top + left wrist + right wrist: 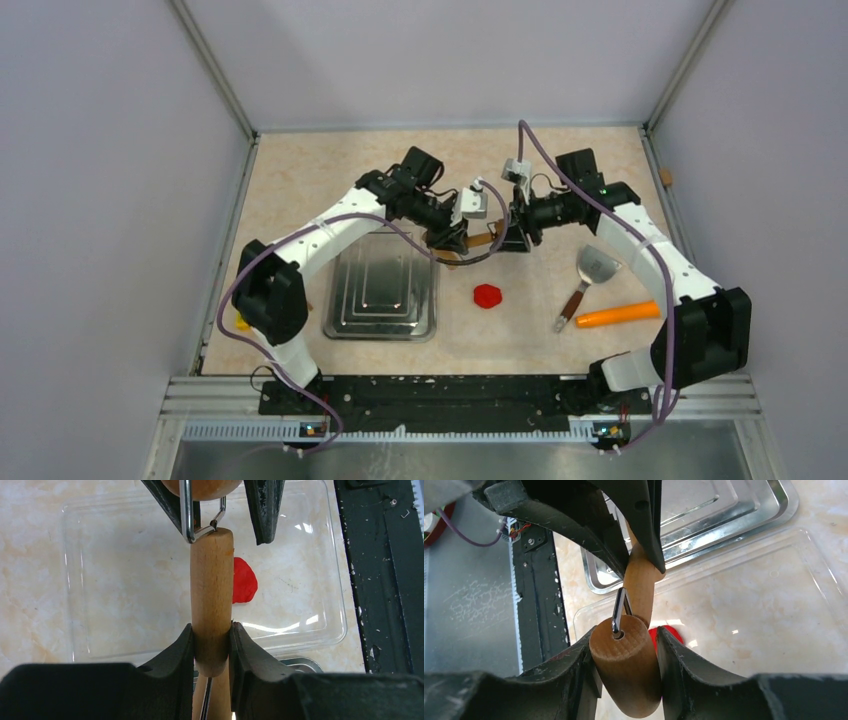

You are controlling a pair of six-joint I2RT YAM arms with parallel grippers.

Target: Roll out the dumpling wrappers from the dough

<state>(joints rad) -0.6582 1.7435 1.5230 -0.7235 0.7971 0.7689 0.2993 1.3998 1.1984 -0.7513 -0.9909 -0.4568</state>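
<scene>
The table [300,170] is walled on the left, right and far sides. On it a clear plastic tray [125,580] is laid at the middle, and a metal tray [380,290] is set against its left edge. Above the far part of the clear tray, a small wooden rolling tool is held between both arms. Its handle [212,580] is clamped in the left pincer [211,630], and its roller [626,675] is gripped by the right pincer [626,635]. The two parts are joined by a wire bracket [620,610], and the tool's long axis runs left to right. A spatula [590,275] and an orange carrot [617,314] are placed to the right, well apart from the pincers.

The dough [487,296] is seen as a small red lump on the clear tray, nearer the arm bases than the tool. From above it appears roundish, so no long axis can be made out. Bare plastic is left on every side of it, with the tray's rims well clear.
</scene>
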